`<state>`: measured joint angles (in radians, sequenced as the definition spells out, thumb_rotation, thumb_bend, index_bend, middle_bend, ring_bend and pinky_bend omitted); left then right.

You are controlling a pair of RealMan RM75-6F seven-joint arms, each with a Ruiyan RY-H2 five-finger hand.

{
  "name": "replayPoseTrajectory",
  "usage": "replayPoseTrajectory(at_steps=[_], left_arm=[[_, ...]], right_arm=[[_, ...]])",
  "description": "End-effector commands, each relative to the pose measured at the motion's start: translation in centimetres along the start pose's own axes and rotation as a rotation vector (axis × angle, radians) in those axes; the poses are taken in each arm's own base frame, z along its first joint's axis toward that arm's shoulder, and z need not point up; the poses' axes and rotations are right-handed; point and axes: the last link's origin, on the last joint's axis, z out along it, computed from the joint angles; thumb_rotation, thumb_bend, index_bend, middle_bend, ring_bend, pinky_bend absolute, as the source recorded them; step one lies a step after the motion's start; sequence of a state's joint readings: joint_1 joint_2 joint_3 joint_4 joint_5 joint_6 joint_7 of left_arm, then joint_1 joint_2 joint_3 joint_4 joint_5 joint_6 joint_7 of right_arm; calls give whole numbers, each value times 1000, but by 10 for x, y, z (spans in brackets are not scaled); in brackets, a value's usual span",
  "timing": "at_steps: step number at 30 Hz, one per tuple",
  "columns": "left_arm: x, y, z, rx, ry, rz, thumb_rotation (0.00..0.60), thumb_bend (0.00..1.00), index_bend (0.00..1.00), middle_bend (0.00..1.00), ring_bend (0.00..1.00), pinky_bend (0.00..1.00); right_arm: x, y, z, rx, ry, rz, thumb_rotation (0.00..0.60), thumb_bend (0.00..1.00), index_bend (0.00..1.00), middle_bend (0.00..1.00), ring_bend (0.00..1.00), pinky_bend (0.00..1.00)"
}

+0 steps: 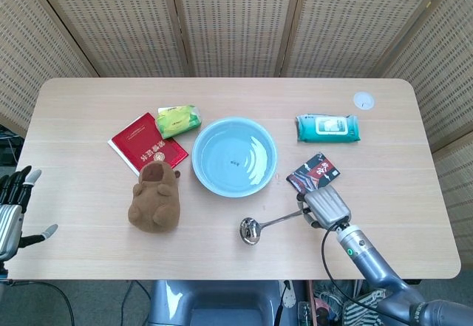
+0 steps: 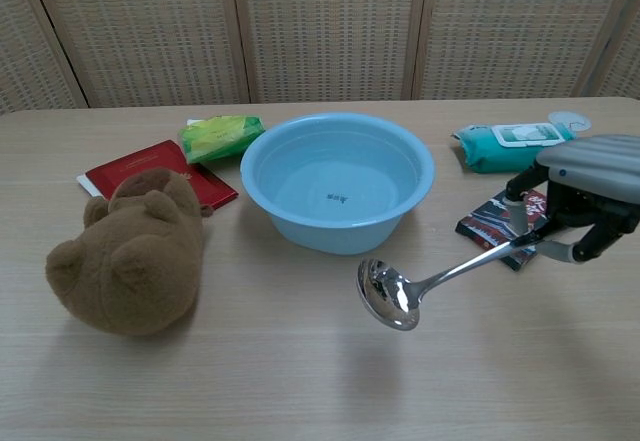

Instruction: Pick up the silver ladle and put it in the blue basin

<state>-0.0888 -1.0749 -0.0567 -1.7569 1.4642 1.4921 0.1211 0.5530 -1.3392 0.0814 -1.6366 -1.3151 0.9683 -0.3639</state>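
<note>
My right hand (image 1: 327,205) (image 2: 586,191) grips the handle end of the silver ladle (image 1: 267,225) (image 2: 430,281) and holds it off the table, bowl end lowest and pointing left. Its shadow falls on the wood below. The blue basin (image 1: 234,157) (image 2: 337,181) stands at the table's middle, just beyond and to the left of the ladle's bowl. At the table's near left corner, off its edge, my left hand (image 1: 13,211) is open and holds nothing; the chest view does not show it.
A brown plush bear (image 1: 154,198) (image 2: 130,251) lies left of the basin, with a red booklet (image 1: 145,143) and green packet (image 1: 177,120) behind it. A dark snack packet (image 1: 313,172) sits just beyond my right hand. A teal wipes pack (image 1: 327,128) and white disc (image 1: 363,100) lie far right.
</note>
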Motion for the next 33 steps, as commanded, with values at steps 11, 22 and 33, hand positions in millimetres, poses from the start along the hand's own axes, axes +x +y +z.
replayPoseTrajectory(at_steps=[11, 22, 33], left_arm=[[-5, -3, 9, 22, -25, 4, 600, 0, 0, 0, 0, 0], [-12, -6, 25, 29, -51, 10, 600, 0, 0, 0, 0, 0], [-10, -14, 33, 74, -59, -19, 600, 0, 0, 0, 0, 0]], right_arm=[[84, -28, 28, -2, 80, -109, 600, 695, 725, 943, 901, 1000], [132, -52, 101, -159, 71, -179, 600, 695, 726, 943, 901, 1000], [115, -71, 170, -337, 156, -484, 600, 701, 741, 952, 905, 1000]])
